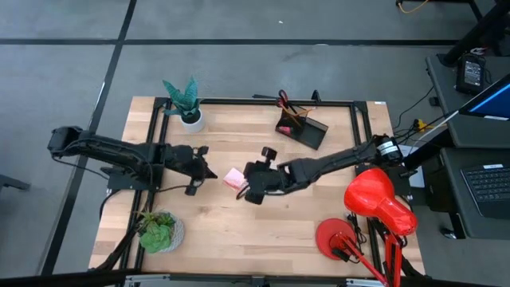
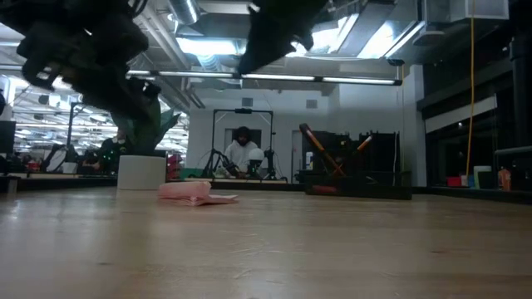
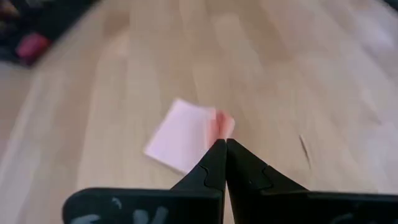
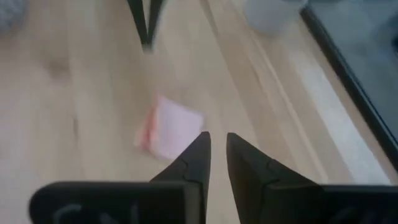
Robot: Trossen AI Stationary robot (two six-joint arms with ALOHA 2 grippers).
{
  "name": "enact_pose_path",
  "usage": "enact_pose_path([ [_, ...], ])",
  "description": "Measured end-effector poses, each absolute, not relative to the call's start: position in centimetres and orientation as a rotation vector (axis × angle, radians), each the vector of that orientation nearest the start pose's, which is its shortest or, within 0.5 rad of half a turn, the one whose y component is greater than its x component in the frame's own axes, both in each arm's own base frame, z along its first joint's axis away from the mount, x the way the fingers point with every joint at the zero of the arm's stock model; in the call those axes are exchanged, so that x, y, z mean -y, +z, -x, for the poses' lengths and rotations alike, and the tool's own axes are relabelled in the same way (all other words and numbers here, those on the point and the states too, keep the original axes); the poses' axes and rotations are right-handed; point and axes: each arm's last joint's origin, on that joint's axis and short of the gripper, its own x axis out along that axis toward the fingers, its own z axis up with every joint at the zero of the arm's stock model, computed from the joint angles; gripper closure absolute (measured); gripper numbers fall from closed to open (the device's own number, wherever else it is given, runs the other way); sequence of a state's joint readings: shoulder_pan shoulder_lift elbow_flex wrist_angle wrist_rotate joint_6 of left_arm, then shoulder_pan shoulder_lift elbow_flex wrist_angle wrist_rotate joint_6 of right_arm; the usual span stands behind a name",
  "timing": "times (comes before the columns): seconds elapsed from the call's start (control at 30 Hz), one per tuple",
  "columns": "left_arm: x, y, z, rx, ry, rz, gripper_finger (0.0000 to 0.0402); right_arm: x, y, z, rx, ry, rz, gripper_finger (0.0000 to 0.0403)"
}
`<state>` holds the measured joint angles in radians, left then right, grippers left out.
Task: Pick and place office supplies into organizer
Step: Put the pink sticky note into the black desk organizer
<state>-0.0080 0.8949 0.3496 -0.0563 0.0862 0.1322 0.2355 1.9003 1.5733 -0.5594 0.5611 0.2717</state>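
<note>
A pink sticky-note pad [image 1: 233, 178] lies flat on the wooden table near its middle, also seen low [image 2: 195, 193] and in both wrist views [image 3: 180, 134] [image 4: 166, 132]. My left gripper [image 1: 206, 169] hangs just left of the pad, fingers shut [image 3: 221, 143], clear of it. My right gripper [image 1: 249, 191] hovers above the pad's right side, its fingers [image 4: 217, 138] a narrow gap apart with nothing between them. The black organizer [image 1: 304, 129] stands at the far right, with red-handled scissors [image 1: 283, 100] and pencils sticking up in it.
A plant in a white pot [image 1: 189, 108] stands at the far left, another plant [image 1: 158, 231] at the near left. A red desk lamp [image 1: 374, 203] fills the near right corner. Bare wood lies between pad and organizer. A person sits beyond the table [image 2: 243, 154].
</note>
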Motion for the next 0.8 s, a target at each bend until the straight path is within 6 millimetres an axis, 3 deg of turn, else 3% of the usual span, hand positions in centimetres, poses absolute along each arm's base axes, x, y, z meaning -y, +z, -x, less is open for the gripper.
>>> enact_pose_path([
  [0.17, 1.9, 16.7, -18.5, -0.691, -0.159, -0.106, 0.0400, -8.8, 23.4, -41.0, -0.633, -0.367, 0.097, 0.0348],
  [0.3, 2.9, 17.1, -19.4, -0.723, -0.199, -0.126, 0.0400, -8.4, 21.2, -40.4, -0.604, -0.364, 0.047, 0.0348],
  [0.4, 3.3, 17.7, -19.8, -0.764, -0.184, -0.152, 0.0400, -8.3, 21.0, -39.8, -0.546, -0.330, 0.053, 0.0348],
  [0.5, 3.6, 18.6, -20.4, -0.784, -0.136, -0.188, 0.0399, -8.6, 21.4, -38.3, -0.443, -0.268, 0.048, 0.0348],
  [0.6, 3.8, 19.3, -20.8, -0.802, -0.108, -0.214, 0.0392, -8.5, 20.5, -36.2, -0.350, -0.235, 0.050, 0.0348],
  [0.8, 4.2, 19.4, -21.0, -0.826, -0.111, -0.240, 0.0347, -8.2, 19.5, -32.7, -0.137, -0.191, -0.019, 0.0348],
])
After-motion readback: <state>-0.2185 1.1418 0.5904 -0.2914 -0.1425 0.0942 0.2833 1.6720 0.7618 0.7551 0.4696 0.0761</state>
